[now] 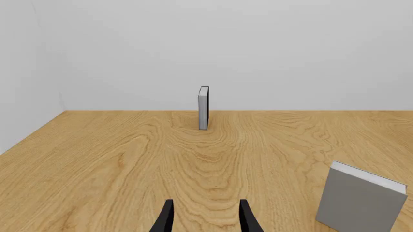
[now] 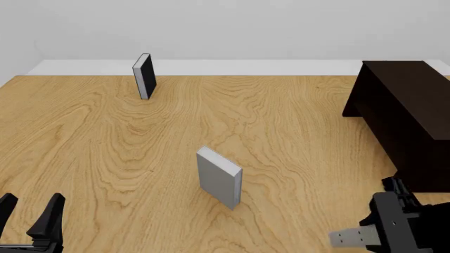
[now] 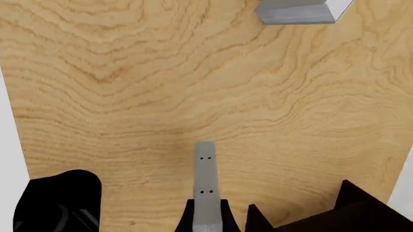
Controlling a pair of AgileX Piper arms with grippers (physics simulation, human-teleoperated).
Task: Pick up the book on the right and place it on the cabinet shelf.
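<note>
Holding the book [image 2: 344, 238] edge-on, right gripper [image 3: 205, 215] clamped on it, near side of the cabinet [image 2: 404, 113].
Left gripper [image 2: 31, 216] spread wide, empty, well apart from cabinet; grey book [image 2: 219, 178] upright between.

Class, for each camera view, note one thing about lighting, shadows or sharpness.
Front view: flat, even light; the grey book casts no visible shadow on the table, and the dark cabinet shows little detail. Left wrist view: sharp from the left gripper to the far black book. Right wrist view: wood grain crisp, no glare.
</note>
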